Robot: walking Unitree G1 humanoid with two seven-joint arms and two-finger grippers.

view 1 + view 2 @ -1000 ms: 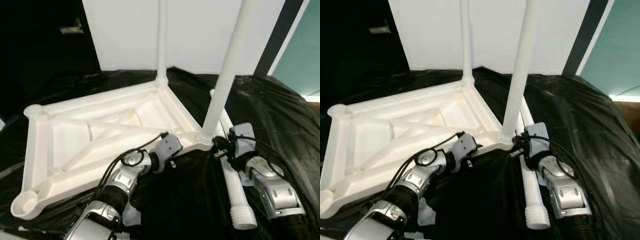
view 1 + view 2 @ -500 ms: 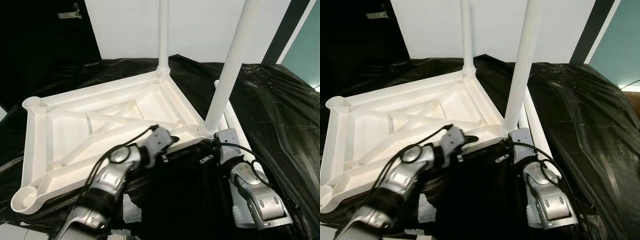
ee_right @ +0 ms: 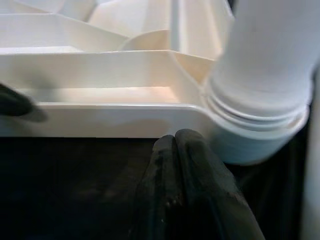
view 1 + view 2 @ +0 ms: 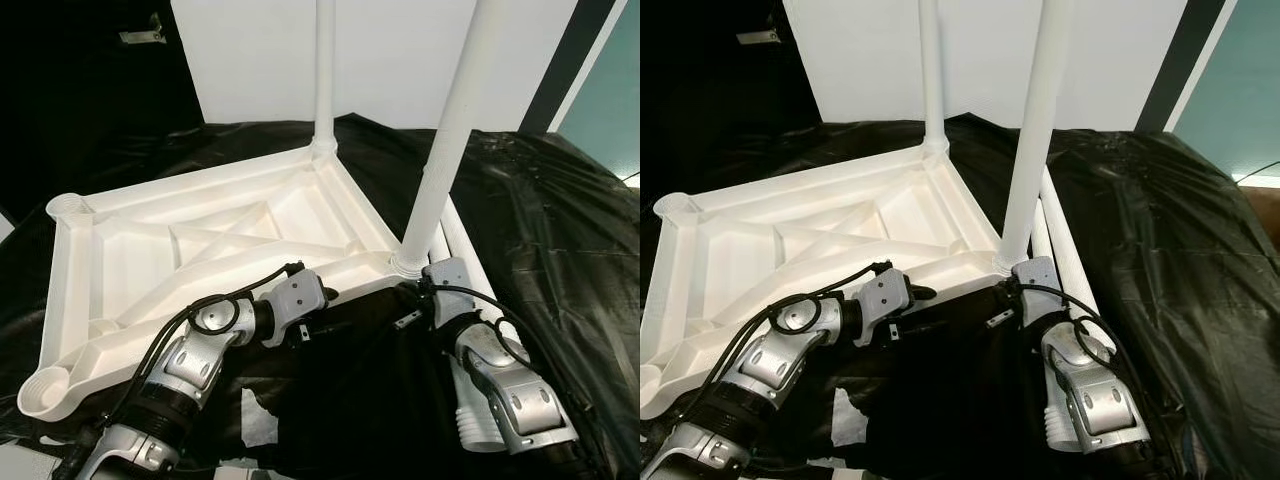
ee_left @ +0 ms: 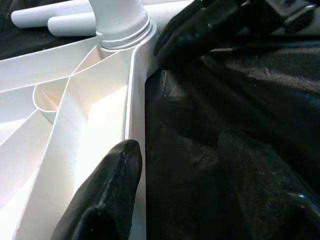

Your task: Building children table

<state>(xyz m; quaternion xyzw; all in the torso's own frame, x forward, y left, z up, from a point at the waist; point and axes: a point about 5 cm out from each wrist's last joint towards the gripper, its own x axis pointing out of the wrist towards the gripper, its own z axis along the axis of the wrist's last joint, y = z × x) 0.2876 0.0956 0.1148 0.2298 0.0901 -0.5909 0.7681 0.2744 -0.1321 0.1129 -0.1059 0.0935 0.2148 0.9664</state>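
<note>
Since the earlier frames, both arms have stayed at about the same height, and the left end effector (image 4: 325,293) has slid back along the near rail of the frame, away from the corner socket.

One white plastic table (image 4: 200,240) lies upside down on black plastic sheeting (image 4: 540,220), its ribbed underside facing up with diagonal braces crossing inside a rectangular rim. Two legs stand screwed in: a far leg (image 4: 325,70) at the back corner and a near leg (image 4: 450,130) at the corner closest to the right arm. Two more loose legs (image 4: 1065,250) lie side by side on the sheeting just beyond that corner, and one threaded end (image 4: 472,428) pokes out beside the right forearm. Two empty sockets (image 4: 68,205) remain on the frame's left side.

In the left wrist view, the left end effector is spread apart, one finger (image 5: 107,192) lying over the rim. The right end effector (image 3: 176,145) is clenched with its fingers pressed together, empty, the tips touching the rail beside the near leg's threaded collar.
</note>
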